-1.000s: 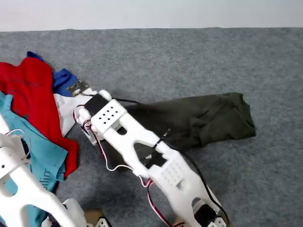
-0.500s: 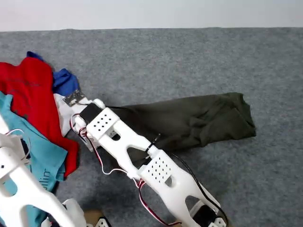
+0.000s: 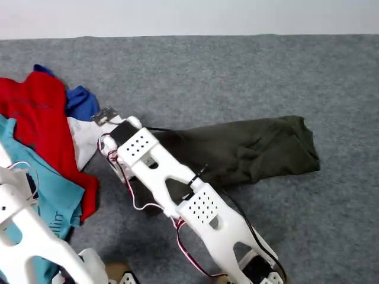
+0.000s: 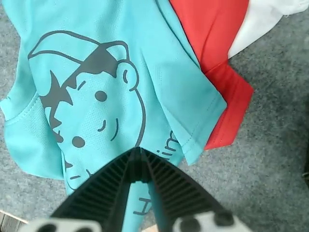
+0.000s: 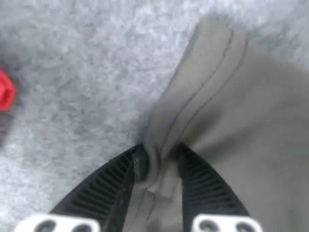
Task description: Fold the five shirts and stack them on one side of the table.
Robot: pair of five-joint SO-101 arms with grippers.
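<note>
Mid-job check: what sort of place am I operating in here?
Probably a lab test bench, not a home: grey carpet-like table cover, a bare pale wall behind, and white plastic arms over loose shirts.

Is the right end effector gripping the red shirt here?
No, the right end effector is closing on a fold of the olive shirt, which lies between its two fingers.

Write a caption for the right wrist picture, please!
Right gripper closing on a fold of the dark olive shirt over the grey table.
</note>
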